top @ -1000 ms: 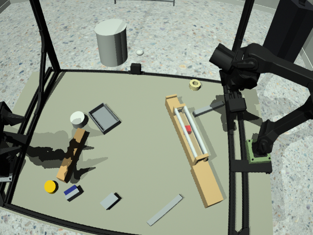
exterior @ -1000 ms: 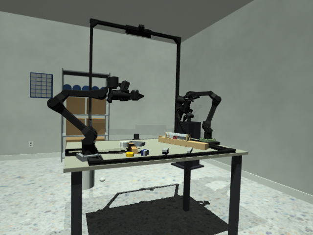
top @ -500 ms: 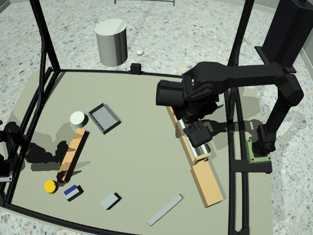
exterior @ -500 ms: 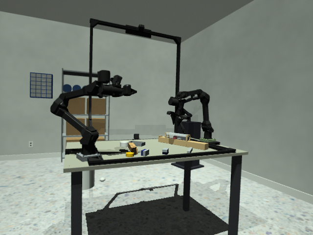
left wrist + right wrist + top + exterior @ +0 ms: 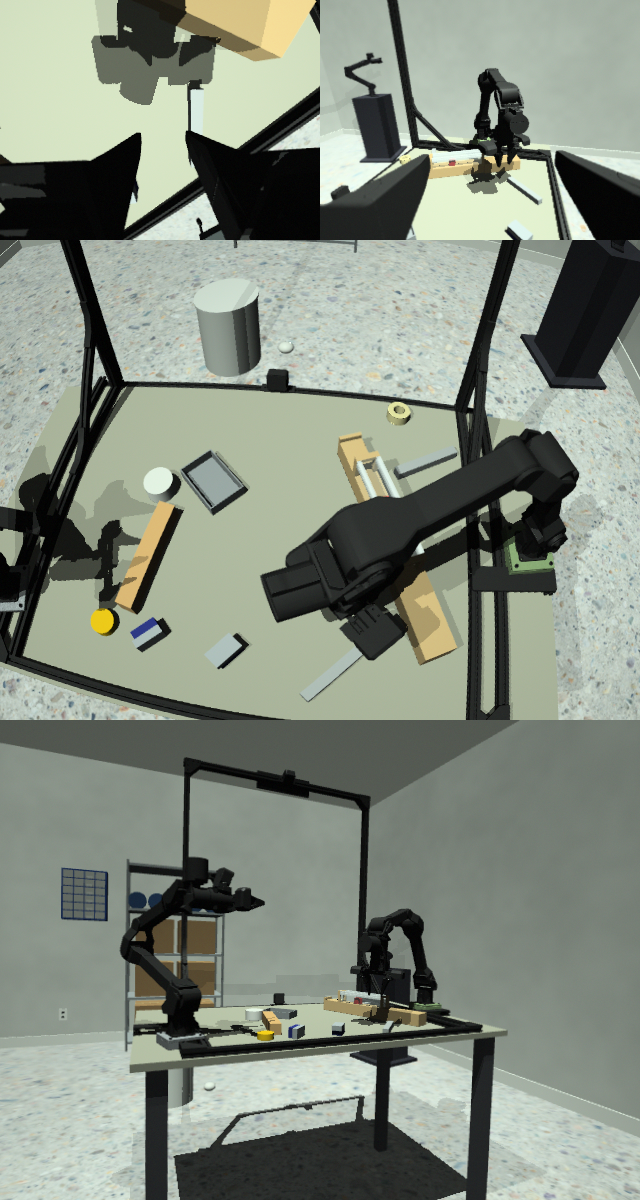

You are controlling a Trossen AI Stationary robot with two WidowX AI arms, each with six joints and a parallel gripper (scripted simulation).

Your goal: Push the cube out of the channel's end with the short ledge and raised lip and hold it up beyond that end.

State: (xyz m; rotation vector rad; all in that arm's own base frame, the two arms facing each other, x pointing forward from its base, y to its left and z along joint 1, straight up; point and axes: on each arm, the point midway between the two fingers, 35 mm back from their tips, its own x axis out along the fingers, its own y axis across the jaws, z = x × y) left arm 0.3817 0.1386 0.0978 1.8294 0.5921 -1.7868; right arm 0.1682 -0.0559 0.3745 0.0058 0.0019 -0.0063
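Observation:
The tan channel point(image 5: 385, 529) with two white rails point(image 5: 376, 476) lies at the table's right side. Its far end has a short ledge point(image 5: 351, 442); its near end is a long tan slab point(image 5: 426, 622). The red cube shows between the rails in the right wrist view point(image 5: 452, 162); in the top view the left arm hides most of it. My left gripper point(image 5: 373, 636) hangs low beside the near slab, over one end of a flat grey bar point(image 5: 196, 111). Its fingers stand apart with nothing between them. My right gripper point(image 5: 257, 901) is raised high at the table's other side, wide open and empty.
A second grey bar point(image 5: 426, 462) and a yellow ring point(image 5: 398, 413) lie near the channel's far end. A dark tray point(image 5: 213, 481), white cylinder point(image 5: 159, 483), tan block point(image 5: 147, 555), yellow disc point(image 5: 102, 621), blue-white block point(image 5: 147, 632) and grey block point(image 5: 224, 649) lie further left. Black frame posts ring the table.

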